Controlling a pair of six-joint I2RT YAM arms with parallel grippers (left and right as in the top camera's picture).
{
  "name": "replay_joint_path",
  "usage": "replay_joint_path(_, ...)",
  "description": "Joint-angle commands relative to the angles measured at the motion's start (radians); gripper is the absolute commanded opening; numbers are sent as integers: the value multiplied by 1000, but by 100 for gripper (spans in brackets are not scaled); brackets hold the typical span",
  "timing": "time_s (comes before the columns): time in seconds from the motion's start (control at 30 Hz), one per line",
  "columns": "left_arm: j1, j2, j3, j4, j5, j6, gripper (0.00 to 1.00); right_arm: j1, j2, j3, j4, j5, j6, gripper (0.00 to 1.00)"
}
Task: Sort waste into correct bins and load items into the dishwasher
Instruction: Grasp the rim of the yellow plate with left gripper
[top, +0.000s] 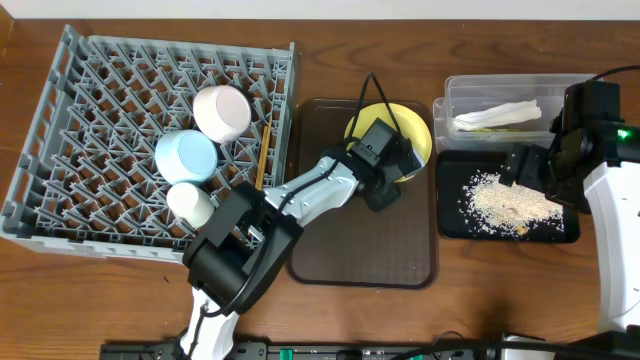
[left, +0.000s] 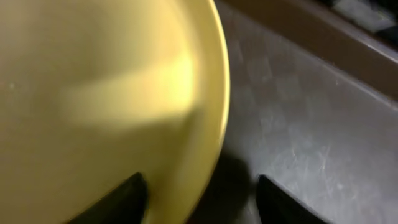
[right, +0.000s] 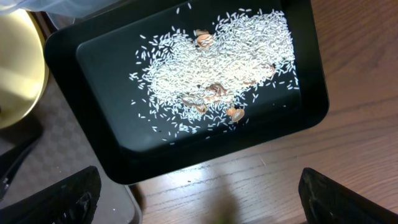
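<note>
The yellow plate (top: 408, 128) lies at the far end of the brown serving tray (top: 365, 235). My left gripper (top: 383, 183) is open with its fingers either side of the plate's near rim; in the left wrist view (left: 200, 180) one finger is over the plate (left: 93, 93) and the other over the tray. My right gripper (right: 211, 205) is open and empty, hovering over the black tray (right: 87, 56) of rice-like food scraps (right: 217, 68). The clear tub (top: 470, 90) holds the white napkin (top: 500, 113) and the wrapper. The white bowl (top: 222, 110), blue bowl (top: 186, 155), cream cup (top: 190, 203) and chopsticks (top: 263, 150) sit in the grey rack (top: 100, 120).
The rack fills the left side of the table. The brown tray lies in the middle, between the rack and the black tray (top: 450, 222). The tub stands behind the black tray at the right. Bare wood shows along the front edge.
</note>
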Motion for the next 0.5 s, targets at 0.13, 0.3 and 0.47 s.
replay_joint_path(0.13,-1,13,3,-132,12,-8,18,-6,-16,18,3,6,16,99)
replay_joint_path(0.3,-1,13,3,-150,12,-8,10,-6,-16,18,4,6,16,99)
replay_joint_path(0.47,-1,-13,3,-151,5,-8,8,-6,-16,18,3,6,16,99)
